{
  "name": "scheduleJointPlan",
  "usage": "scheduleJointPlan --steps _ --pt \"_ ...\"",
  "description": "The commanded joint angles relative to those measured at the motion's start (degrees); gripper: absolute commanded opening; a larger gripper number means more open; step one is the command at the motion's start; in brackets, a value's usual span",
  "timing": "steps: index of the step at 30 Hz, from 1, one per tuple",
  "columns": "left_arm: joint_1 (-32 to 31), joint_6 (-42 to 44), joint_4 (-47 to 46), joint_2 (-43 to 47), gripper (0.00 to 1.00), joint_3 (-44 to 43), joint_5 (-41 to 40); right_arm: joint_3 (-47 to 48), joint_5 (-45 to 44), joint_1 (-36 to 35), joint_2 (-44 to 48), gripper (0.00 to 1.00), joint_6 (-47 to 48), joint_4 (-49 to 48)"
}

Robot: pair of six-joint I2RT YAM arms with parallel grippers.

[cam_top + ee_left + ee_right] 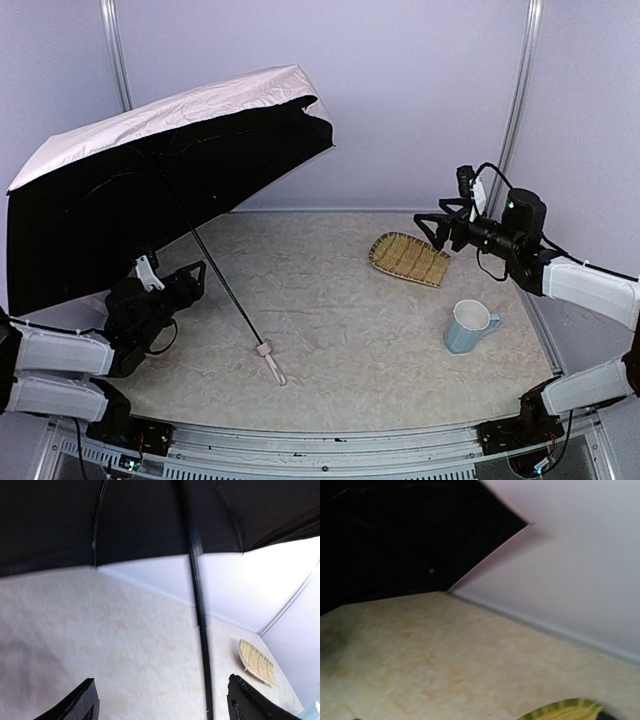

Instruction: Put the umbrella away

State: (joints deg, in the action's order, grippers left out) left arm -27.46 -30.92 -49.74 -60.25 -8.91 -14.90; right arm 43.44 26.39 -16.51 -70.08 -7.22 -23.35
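Note:
The umbrella [150,190] stands open and tilted at the left, with its pale outer fabric up and its black lining facing the table. Its thin dark shaft [225,290] slants down to the small pale pink handle [270,362], which rests on the table. My left gripper [198,280] is open under the canopy, just left of the shaft. In the left wrist view the shaft [200,630] runs between my spread fingers [162,705], nearer the right one, and is not gripped. My right gripper [432,230] hovers open and empty at the far right. The black lining also shows in the right wrist view [395,535].
A woven bamboo tray [408,258] lies at the back right, just below my right gripper; it also shows in the left wrist view [257,662] and the right wrist view [565,711]. A light blue mug [467,326] stands front right. Walls close off the back and sides.

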Motion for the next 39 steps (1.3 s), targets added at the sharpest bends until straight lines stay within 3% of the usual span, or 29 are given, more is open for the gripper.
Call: scheduleJointPlan --steps 1,7,11,13,17,25,28,33,39 --pt "4.1 -9.6 -10.3 -8.7 0.83 -2.3 12.8 2.6 -0.2 -3.3 -2.4 0.99 -1.3 1.3" --pt "5.2 -6.8 -17.2 -15.3 0.82 -5.0 24.8 3.1 -0.8 -6.1 -5.4 0.99 -0.9 0.7" --pt "5.9 -7.0 -17.6 -17.4 0.83 -6.3 27.4 5.1 -1.1 -7.0 -6.7 0.99 -0.3 2.1" --pt "7.1 -8.6 -18.4 -19.1 0.79 -6.7 28.6 5.6 -1.1 -7.4 -7.0 0.99 0.1 2.2" --pt "8.7 -10.6 -15.9 -23.4 0.59 -10.3 31.7 6.1 -1.7 -8.0 -7.3 0.99 0.6 1.7" --pt "8.2 -9.0 -17.7 -24.0 0.02 -11.1 35.1 6.1 -3.0 -8.5 -7.9 0.98 -0.6 1.4" --pt "5.8 -6.2 -14.6 -21.5 0.00 -11.9 34.1 7.1 -3.4 -10.0 -8.5 0.96 -1.3 2.1" --pt "-2.8 1.9 0.7 -16.0 0.00 -21.2 30.3 11.2 -3.4 -15.6 -10.7 0.94 -4.2 2.5" --pt "-9.0 -0.1 5.8 -12.4 0.00 -27.7 27.6 17.8 3.0 -22.8 -17.4 0.89 -16.3 -11.5"
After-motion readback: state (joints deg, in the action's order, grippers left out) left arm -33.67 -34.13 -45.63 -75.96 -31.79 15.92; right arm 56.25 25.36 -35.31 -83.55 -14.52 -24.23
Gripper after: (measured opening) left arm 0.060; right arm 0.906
